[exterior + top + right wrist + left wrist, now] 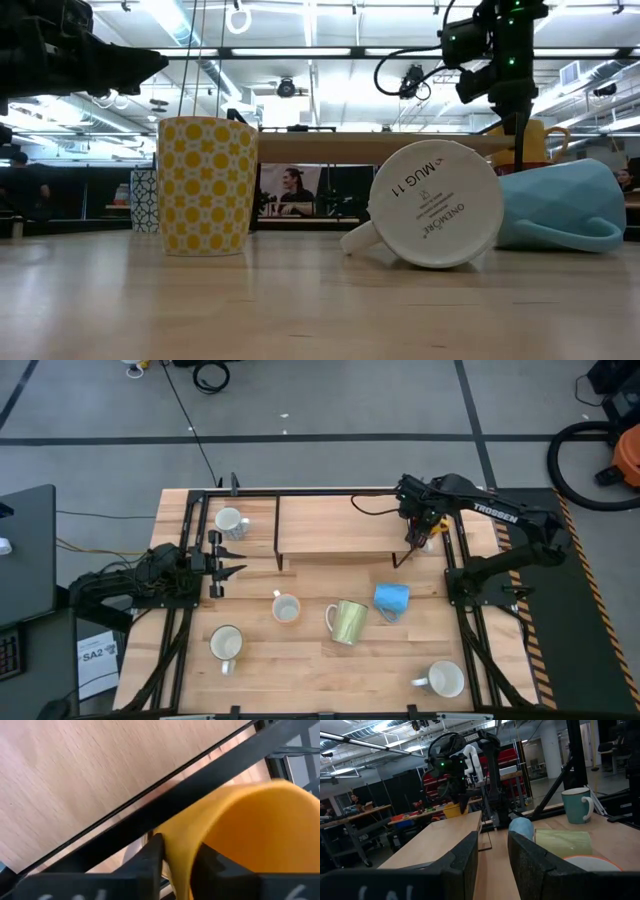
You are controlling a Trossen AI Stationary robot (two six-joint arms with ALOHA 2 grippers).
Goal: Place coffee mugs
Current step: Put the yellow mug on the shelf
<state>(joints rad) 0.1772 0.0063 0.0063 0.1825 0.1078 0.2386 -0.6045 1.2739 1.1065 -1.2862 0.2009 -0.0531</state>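
Broadly, the bench (300,670) carried a raised wooden shelf (335,525) on a black frame along its far side, and the mugs were scattered around it rather than on it. The right arm reached over the shelf's right end, its right gripper (176,851) clenched on the rim of the orange-yellow mug (250,835), one finger outside the wall and one inside, with the mug hanging just beside the shelf's black edge rail. The left arm waited at the bench's left side, its left gripper (228,567) spread and holding nothing. On the open bench lay the pale yellow-green mug (348,621) and the light blue mug (392,601), both tipped on their sides and close together, while three whitish ones and a teal one stood apart: one near the shelf's left end (230,520), one mid-bench (286,608), one front left (225,643) and the teal one front right (444,680). The main hazard looked to be the thin rim pinch: the mug could swing or slip if it struck the rail as it crossed onto the shelf, and a drop would risk chipping it. A release too near the shelf's edge could also leave it tipping off. Later, the two mugs on their sides might roll when nudged.
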